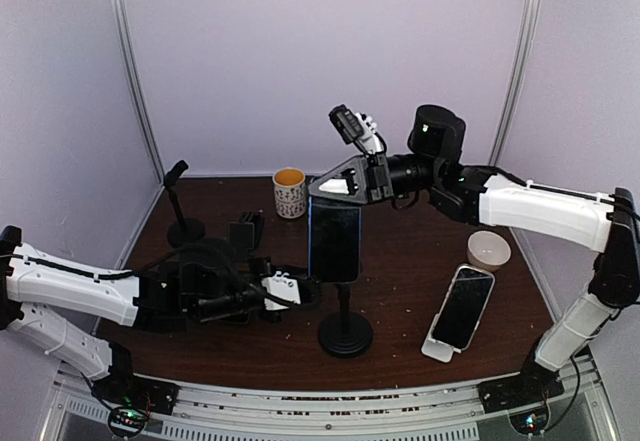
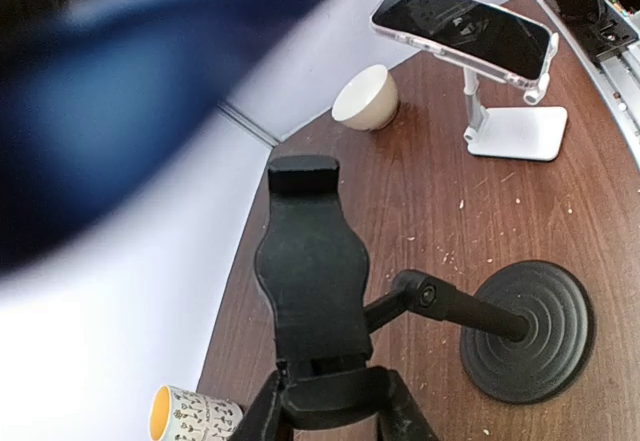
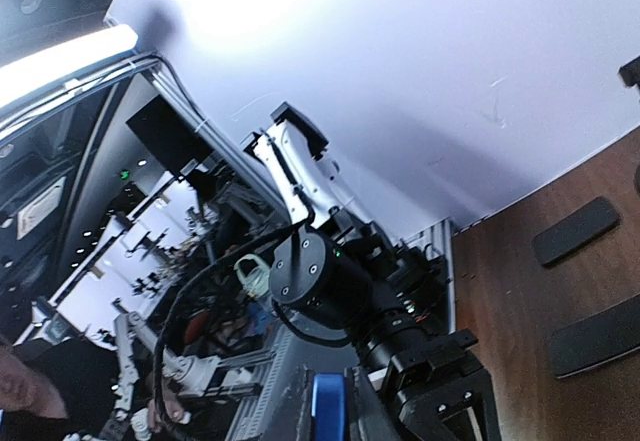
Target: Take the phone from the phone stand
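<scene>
The left arm (image 1: pixel 70 286) lies low and reaches to the right; the left gripper (image 2: pixel 330 406) is closed on the stand (image 1: pixel 345 333). The right arm (image 1: pixel 540 211) reaches left, with the wrist held high and level; the right gripper (image 1: pixel 335 193) is closed on the top of the phone (image 1: pixel 335 241).

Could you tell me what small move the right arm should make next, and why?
Probably carry the blue phone sideways, clear of the black stand: the stand looks empty, the right claw grips the phone's top, and the left claw holds the stand.
</scene>
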`<act>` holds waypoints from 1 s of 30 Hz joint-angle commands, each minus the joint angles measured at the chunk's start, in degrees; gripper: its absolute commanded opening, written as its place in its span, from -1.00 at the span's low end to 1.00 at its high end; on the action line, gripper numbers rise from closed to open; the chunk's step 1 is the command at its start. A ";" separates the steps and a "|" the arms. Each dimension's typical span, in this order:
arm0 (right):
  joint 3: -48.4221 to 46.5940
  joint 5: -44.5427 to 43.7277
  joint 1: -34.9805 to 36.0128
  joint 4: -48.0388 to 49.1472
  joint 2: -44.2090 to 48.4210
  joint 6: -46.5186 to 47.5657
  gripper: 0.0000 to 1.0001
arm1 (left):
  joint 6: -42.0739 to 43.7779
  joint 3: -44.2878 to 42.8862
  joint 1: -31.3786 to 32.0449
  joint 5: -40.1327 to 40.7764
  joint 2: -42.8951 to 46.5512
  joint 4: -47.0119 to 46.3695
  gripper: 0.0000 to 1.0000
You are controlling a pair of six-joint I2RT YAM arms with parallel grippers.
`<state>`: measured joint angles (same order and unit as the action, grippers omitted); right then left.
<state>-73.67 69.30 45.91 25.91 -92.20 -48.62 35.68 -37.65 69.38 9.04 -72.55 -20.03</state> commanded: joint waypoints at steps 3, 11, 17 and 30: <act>-3.78 -10.10 -0.95 -27.21 5.25 20.70 -1.00 | 0.22 -0.76 -0.58 3.54 -0.30 -2.54 -1.00; -0.96 -10.98 -5.62 -27.63 9.20 21.86 -1.00 | 0.39 -2.87 -0.66 8.08 -1.18 -2.44 -1.00; 0.49 -11.25 -9.35 -28.03 12.51 22.68 -1.00 | 1.76 -4.68 -0.61 9.78 -2.34 -3.29 -1.00; 3.45 -10.70 -13.10 -28.64 15.81 24.01 -1.00 | 5.20 -9.33 -0.65 11.46 -6.86 -1.11 -1.00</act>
<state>-71.46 58.06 33.63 -3.95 -77.49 -25.28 39.86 -43.44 69.25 19.55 -78.85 -19.03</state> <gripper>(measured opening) 0.101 0.256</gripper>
